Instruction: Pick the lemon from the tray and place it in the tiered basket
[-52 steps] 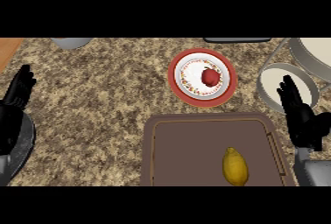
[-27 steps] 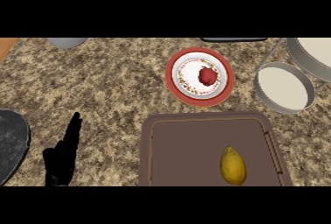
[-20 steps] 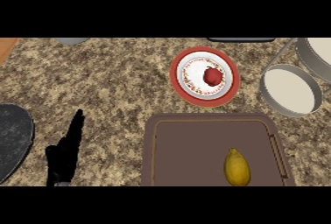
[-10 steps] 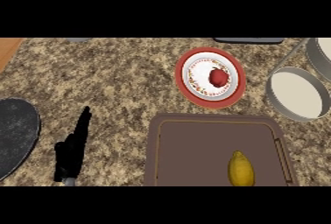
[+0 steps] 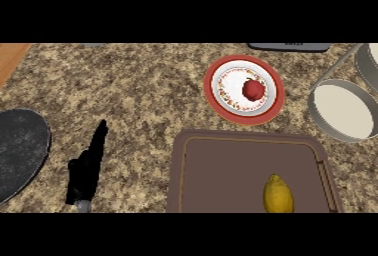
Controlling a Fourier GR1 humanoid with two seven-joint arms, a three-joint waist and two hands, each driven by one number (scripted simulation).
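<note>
Where the view's lower edge cuts it off at the wrist, the left hand (image 5: 87,170) stands edge-on over the speckled counter (image 5: 125,95), fingers straight and together, pointing away, grasping nothing. Well to its right lies the yellow lemon (image 5: 278,194) on the brown tray (image 5: 221,175). Farther off, beyond the tray, a red-rimmed plate (image 5: 244,89) carries a red fruit (image 5: 253,89); right of that sits the tiered basket (image 5: 341,111).

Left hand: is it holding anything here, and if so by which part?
Nothing is held. The left hand is open over the counter, fingers straight, apart from the lemon lying on the tray.
</note>
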